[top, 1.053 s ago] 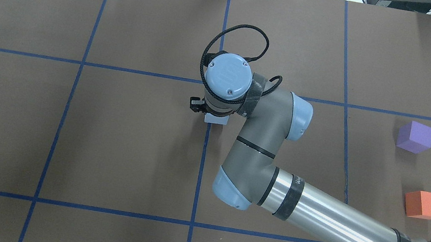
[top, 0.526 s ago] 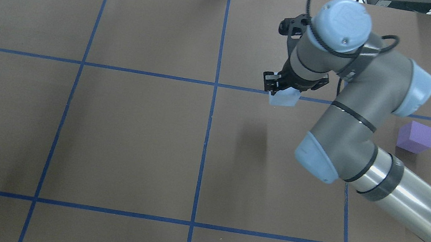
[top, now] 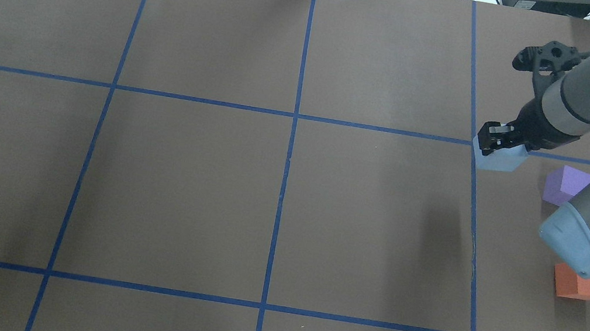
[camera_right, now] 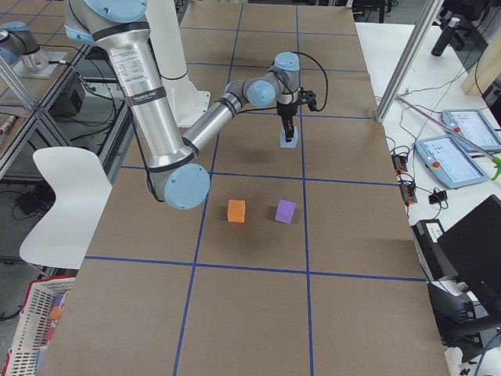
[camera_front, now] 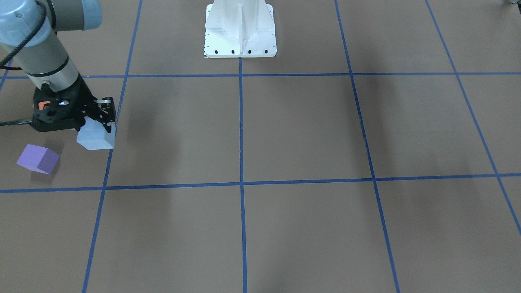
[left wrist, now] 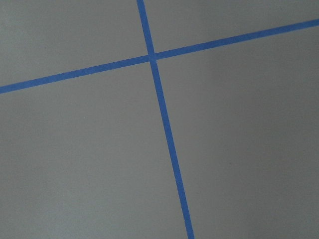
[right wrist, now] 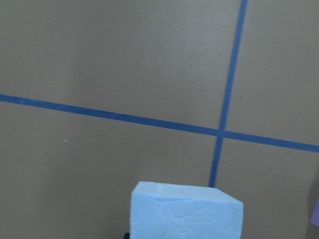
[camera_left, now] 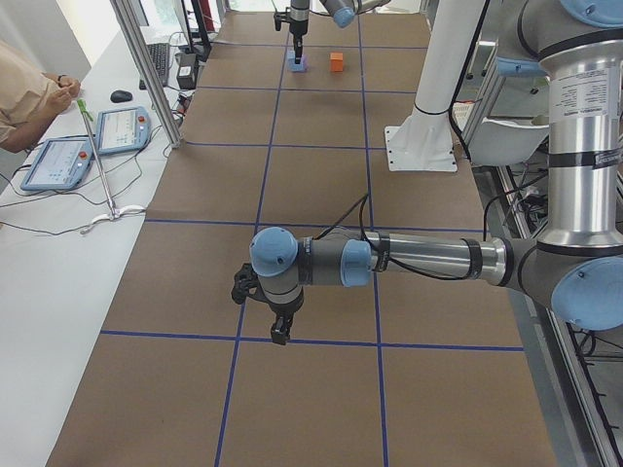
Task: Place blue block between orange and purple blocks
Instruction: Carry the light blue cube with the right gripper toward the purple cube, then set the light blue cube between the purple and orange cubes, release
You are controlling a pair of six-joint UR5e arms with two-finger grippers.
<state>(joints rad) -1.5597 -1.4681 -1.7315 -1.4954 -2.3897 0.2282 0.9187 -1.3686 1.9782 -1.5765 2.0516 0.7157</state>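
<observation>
My right gripper [top: 499, 146] is shut on the pale blue block [top: 501, 158] and holds it above the table, just left of the purple block [top: 563, 183]. The orange block [top: 578, 285] lies nearer the robot, partly under my right arm. In the front-facing view the gripper [camera_front: 97, 122] holds the blue block [camera_front: 95, 139] right of the purple block [camera_front: 37, 158]. The right wrist view shows the blue block [right wrist: 187, 211] at its bottom edge. My left gripper [camera_left: 279, 334] hangs over a tape line at the table's other end; I cannot tell whether it is open or shut.
Blue tape lines [top: 292, 129] divide the brown table into squares. The white robot base [camera_front: 240, 30] stands at the robot's edge. In the exterior right view a gap separates the orange block [camera_right: 236, 211] and the purple block [camera_right: 285, 211]. Tablets [camera_left: 92, 141] lie on a side bench.
My right arm has lifted the blue block from the table's centre and carried it right, to just left of the purple block. The orange and purple blocks have not moved.
</observation>
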